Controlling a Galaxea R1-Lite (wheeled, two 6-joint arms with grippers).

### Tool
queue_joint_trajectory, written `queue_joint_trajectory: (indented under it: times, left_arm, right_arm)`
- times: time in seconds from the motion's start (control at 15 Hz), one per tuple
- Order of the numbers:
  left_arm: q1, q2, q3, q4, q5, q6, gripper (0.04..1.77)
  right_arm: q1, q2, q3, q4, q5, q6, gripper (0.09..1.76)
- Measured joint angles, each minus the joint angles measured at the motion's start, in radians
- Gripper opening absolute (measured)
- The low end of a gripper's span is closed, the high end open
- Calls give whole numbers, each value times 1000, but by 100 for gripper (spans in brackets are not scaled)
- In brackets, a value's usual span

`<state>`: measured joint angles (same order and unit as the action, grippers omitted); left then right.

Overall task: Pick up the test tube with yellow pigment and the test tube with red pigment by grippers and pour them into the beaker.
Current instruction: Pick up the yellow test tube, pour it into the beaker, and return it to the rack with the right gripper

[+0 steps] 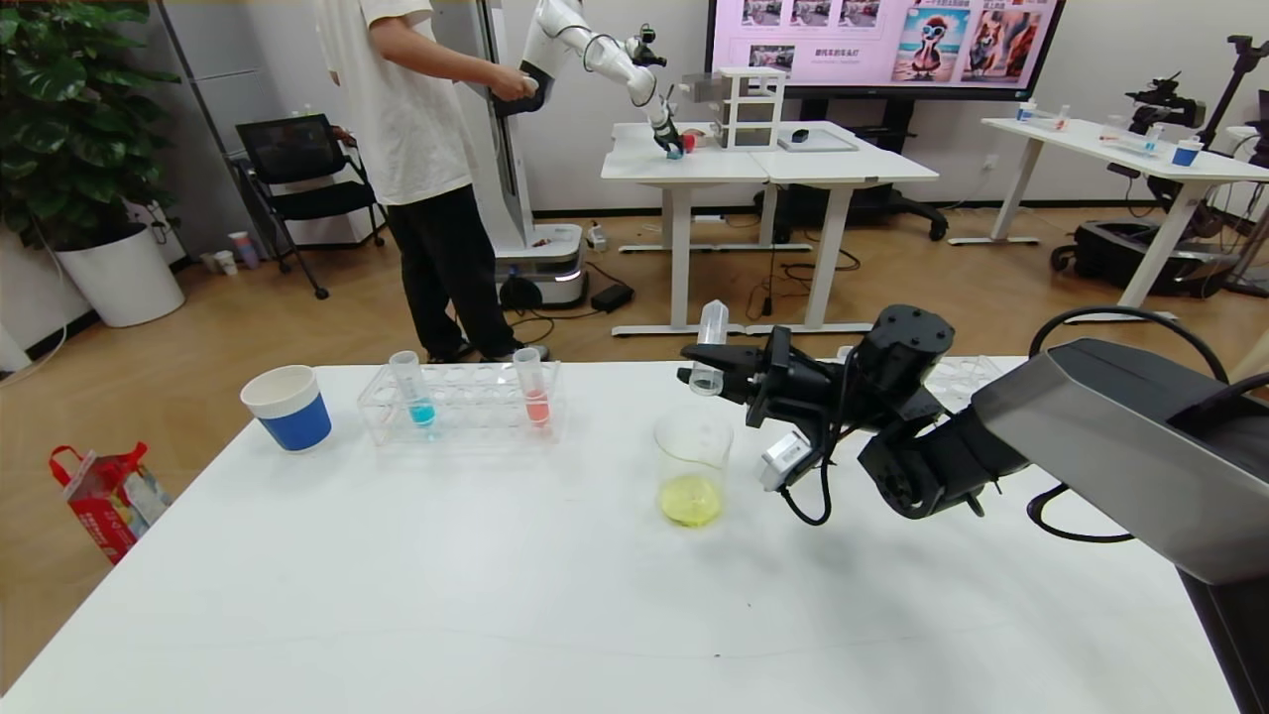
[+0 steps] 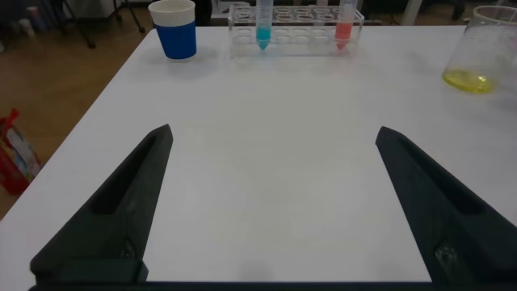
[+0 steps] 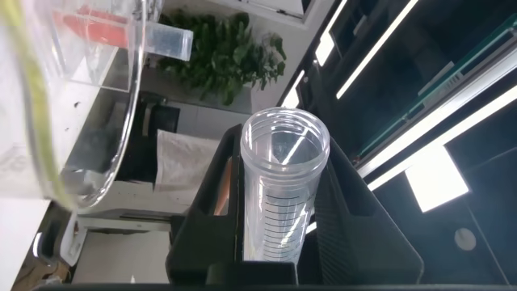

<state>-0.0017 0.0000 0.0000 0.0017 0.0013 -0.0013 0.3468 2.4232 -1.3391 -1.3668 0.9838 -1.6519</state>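
Note:
My right gripper (image 1: 708, 373) is shut on a slim clear test tube (image 1: 711, 345), the tube of the yellow pigment. It holds the tube mouth down just above the beaker (image 1: 692, 458). The tube looks empty in the right wrist view (image 3: 283, 202). The beaker stands mid-table with yellow-green liquid in its bottom. The test tube with red pigment (image 1: 534, 389) stands at the right end of a clear rack (image 1: 466, 409), also seen in the left wrist view (image 2: 345, 24). My left gripper (image 2: 275, 133) is open and empty above bare table near the front edge.
A tube of blue liquid (image 1: 413, 389) stands in the rack's left end. A blue-and-white paper cup (image 1: 288, 407) is left of the rack. Another clear rack (image 1: 957, 375) lies behind my right arm. A person and another robot are beyond the table.

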Motion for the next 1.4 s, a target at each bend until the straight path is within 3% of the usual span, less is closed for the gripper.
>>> queue_joint_trajectory:
  times: [0.13, 0.33, 0.53, 0.73, 0.93, 1.0, 1.2, 1.4]
  left_arm:
    - [0, 0, 0, 0, 0, 0, 175]
    - [0, 0, 0, 0, 0, 0, 175]
    - [0, 0, 0, 0, 0, 0, 175]
    - [0, 0, 0, 0, 0, 0, 175]
    - [0, 0, 0, 0, 0, 0, 175]
    - [0, 0, 0, 0, 0, 0, 175]
    - [0, 0, 0, 0, 0, 0, 175]
    - [0, 0, 0, 0, 0, 0, 175]
  right_arm:
    - [1, -23, -17, 7, -11, 40, 51]
    - [-7, -113, -26, 3, -109, 306, 51]
    - [-5, -239, 20, -2, -333, 601, 51]
    - [1, -347, 152, -14, -557, 887, 51]
    - [12, -432, 293, -10, -838, 1169, 51]
    - [16, -452, 323, 4, -886, 1255, 51]
    - [-10, -517, 384, 184, -987, 1440, 51]
    - [-73, -588, 388, 373, -1015, 1592, 51]
